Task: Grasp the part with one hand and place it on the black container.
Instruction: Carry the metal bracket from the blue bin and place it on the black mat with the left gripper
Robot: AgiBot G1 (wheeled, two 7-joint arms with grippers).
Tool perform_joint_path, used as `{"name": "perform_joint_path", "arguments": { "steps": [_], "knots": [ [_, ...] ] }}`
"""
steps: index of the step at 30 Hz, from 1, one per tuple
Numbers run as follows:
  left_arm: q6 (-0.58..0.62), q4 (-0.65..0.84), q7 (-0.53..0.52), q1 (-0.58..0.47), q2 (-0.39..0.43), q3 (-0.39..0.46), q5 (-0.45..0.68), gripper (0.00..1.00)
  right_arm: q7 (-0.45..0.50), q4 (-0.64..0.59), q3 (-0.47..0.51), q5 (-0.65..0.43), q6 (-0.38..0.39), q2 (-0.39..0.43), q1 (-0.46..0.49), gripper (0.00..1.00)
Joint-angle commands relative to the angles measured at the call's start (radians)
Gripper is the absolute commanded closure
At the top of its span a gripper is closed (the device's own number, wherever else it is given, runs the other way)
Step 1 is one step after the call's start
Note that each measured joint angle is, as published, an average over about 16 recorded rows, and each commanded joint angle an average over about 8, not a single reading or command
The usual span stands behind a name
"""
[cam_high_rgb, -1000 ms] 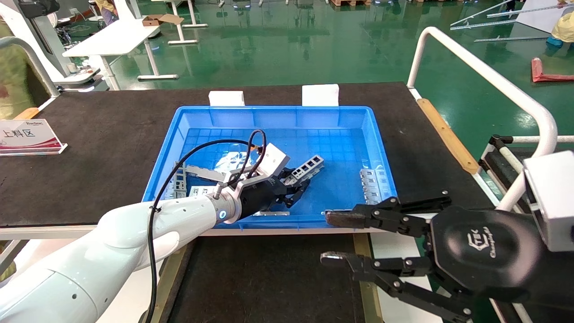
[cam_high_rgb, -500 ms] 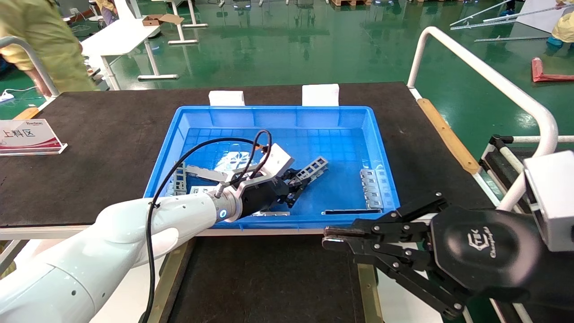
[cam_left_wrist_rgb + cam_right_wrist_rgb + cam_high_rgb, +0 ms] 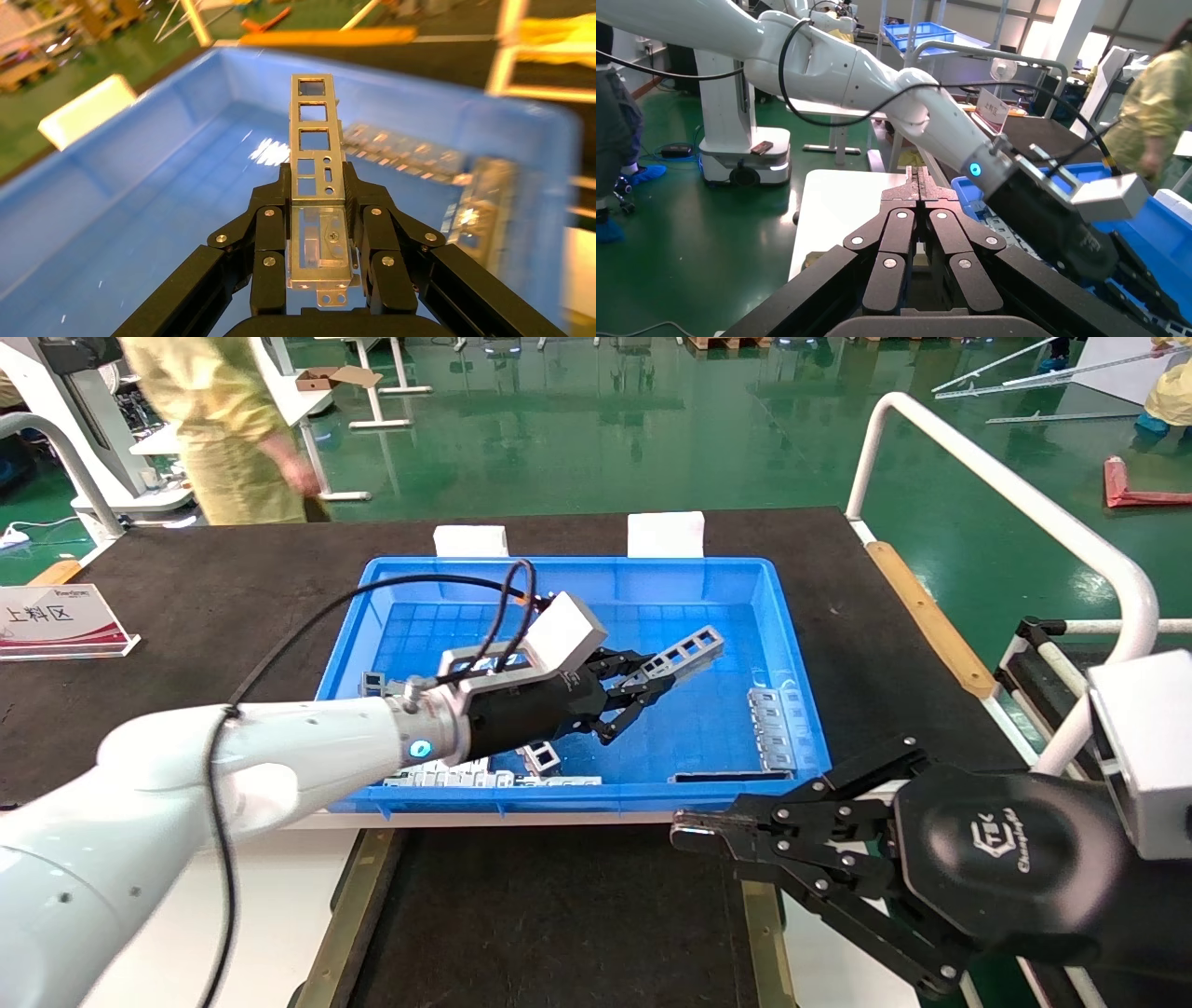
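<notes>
The part (image 3: 687,649), a silver ladder-like bracket with rectangular cutouts, is held in the air above the floor of the blue bin (image 3: 568,575). My left gripper (image 3: 643,684) is shut on its near end. In the left wrist view the part (image 3: 313,133) sticks straight out from between the black fingers (image 3: 270,214) of the left gripper (image 3: 316,188). The black container (image 3: 559,915), with brass side rails (image 3: 346,915), lies in front of the bin, below me. My right gripper (image 3: 691,831) is shut and empty over the container's right rail; it also shows shut in the right wrist view (image 3: 920,184).
Several more metal brackets lie in the bin, at the right (image 3: 773,728) and front left (image 3: 438,775); a flat strip (image 3: 731,775) lies along the front wall. A sign (image 3: 56,617) stands on the mat. A white railing (image 3: 1024,514) is at right. A person (image 3: 223,421) is behind the table.
My left gripper has risen off the bin floor with the part and moved back and right. My right gripper went from open to shut, then stayed. A person walked along the back.
</notes>
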Motion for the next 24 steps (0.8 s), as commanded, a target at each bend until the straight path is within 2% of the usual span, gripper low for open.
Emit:
{"name": "perform_joint_path", "arguments": {
  "steps": [1,7,12,18,24],
  "knots": [
    [0.054,-0.001,0.021,-0.006,-0.016,-0.012,-0.016,1.00,0.000,0.000,0.000,0.000,0.000,0.000,0.000,1.00],
    [0.168,-0.108,0.006,0.011,-0.109,-0.019,-0.041,1.00,0.000,0.000,0.000,0.000,0.000,0.000,0.000,1.00],
    [0.208,-0.256,-0.027,0.045,-0.206,-0.008,-0.037,1.00,0.000,0.000,-0.001,0.001,0.000,0.000,0.000,1.00],
    [0.184,-0.493,-0.087,0.116,-0.336,0.005,-0.037,1.00,-0.001,0.000,-0.001,0.001,0.001,0.000,0.000,1.00],
    [0.089,-0.746,-0.166,0.238,-0.467,0.027,-0.044,1.00,-0.001,0.000,-0.002,0.001,0.001,0.001,0.000,1.00]
  ]
}}
